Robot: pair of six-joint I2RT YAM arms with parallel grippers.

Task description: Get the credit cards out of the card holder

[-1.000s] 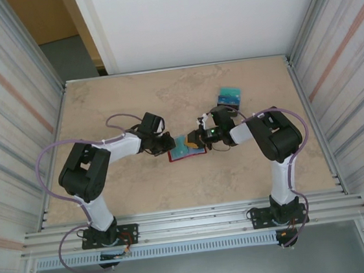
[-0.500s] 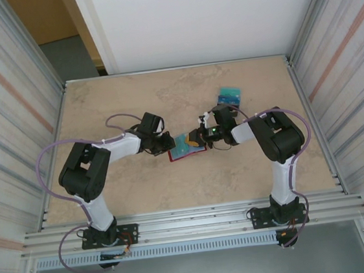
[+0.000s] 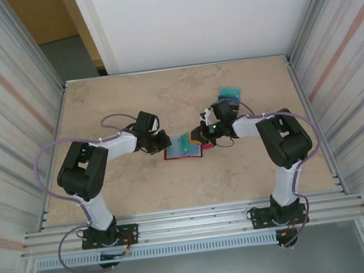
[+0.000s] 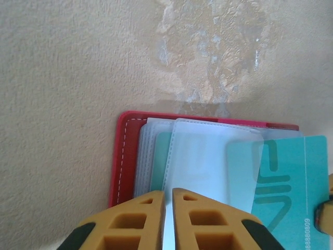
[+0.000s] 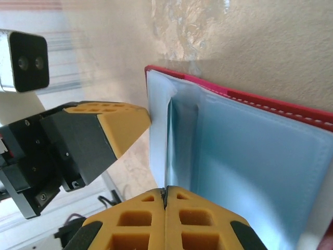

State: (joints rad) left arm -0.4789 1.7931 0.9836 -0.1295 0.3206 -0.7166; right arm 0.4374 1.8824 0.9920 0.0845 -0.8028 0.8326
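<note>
The red card holder (image 3: pixel 175 154) lies open and flat at the middle of the worktop (image 3: pixel 129 188), between the two arms. Its pale see-through pockets (image 4: pixel 208 156) are fanned up, and a teal credit card (image 4: pixel 286 177) juts from them toward the right arm. The left claw (image 4: pixel 168 194) is all but closed, held over a clear pocket. The right claw (image 5: pixel 165 191) is pressed shut on a thin leaf seen edge-on, at the outer end of the teal credit card. A small pile of teal cards (image 3: pixel 229 93) sits apart on the far right of the worktop.

The worktop is beige and stone-patterned with a pale mottled patch, and an aluminium rail runs along its near edge. Ribbed metal walls with orange stripes flank it, and a white panel stands behind. The card carries a darker line motif and a row of small digits along one edge, mostly eights and not fully legible.
</note>
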